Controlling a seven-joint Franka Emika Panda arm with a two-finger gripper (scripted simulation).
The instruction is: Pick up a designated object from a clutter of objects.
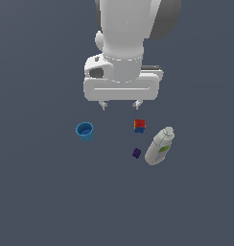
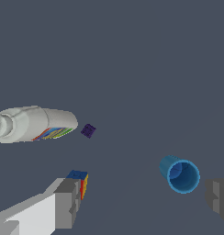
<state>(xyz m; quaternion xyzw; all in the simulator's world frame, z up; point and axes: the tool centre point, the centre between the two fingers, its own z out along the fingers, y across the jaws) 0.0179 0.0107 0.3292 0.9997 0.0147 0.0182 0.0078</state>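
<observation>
Purple block [image 1: 136,153] beside white bottle [image 1: 159,146], label unreadable; gripper [image 1: 120,104] wide, empty.

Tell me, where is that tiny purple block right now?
In the exterior view the purple block lies right of centre, beside the white bottle and below the multicoloured cube.

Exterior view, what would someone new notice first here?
The big white robot arm with its open gripper fills the top, hanging above the dark floor. Below it, a bright blue cup stands alone at the exterior view's left. At the right, a white bottle lies beside a multicoloured cube and a tiny dark purple block.
</observation>
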